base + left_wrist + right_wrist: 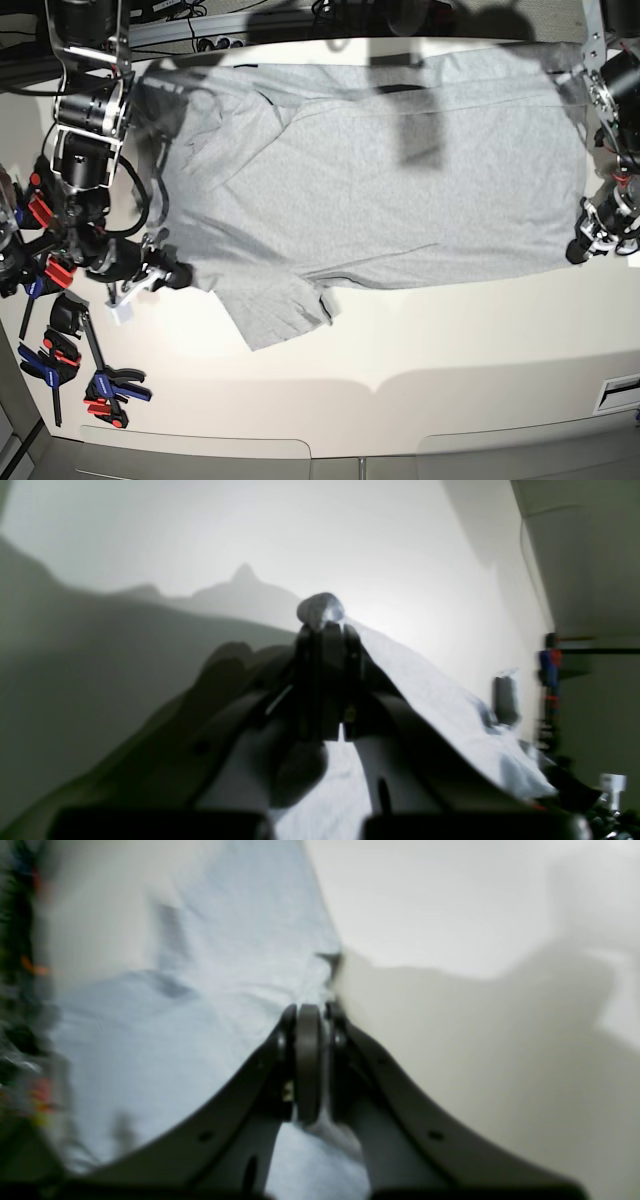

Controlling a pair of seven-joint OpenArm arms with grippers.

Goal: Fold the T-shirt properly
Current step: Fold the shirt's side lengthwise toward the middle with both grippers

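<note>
The light heather-grey cotton T-shirt (380, 170) lies spread flat across the far half of the pale table (400, 370), plain side up, one short sleeve (275, 310) pointing toward the near edge.

The left gripper (580, 250), at the right side of the table, has its jaws pressed together on a small bunch of the T-shirt's near right corner; its wrist view shows fabric pinched at the tips. The right gripper (180, 275), at the left side, is likewise closed on the cloth edge beside the sleeve.

Risks, as judged from here:
- Either pinch looks shallow. If the arms lift or pull apart sharply, a corner may slip free and the fold will skew.
- Only the top layer may be caught. The lower layer would then drag and wrinkle.
- The loose sleeve may tuck under unevenly.

Surroundings: red, blue and black spring clamps (60, 350) lie at the near left, close beside the right arm. Cables (200, 40) run along the far edge. Neither lies on the cloth.
</note>
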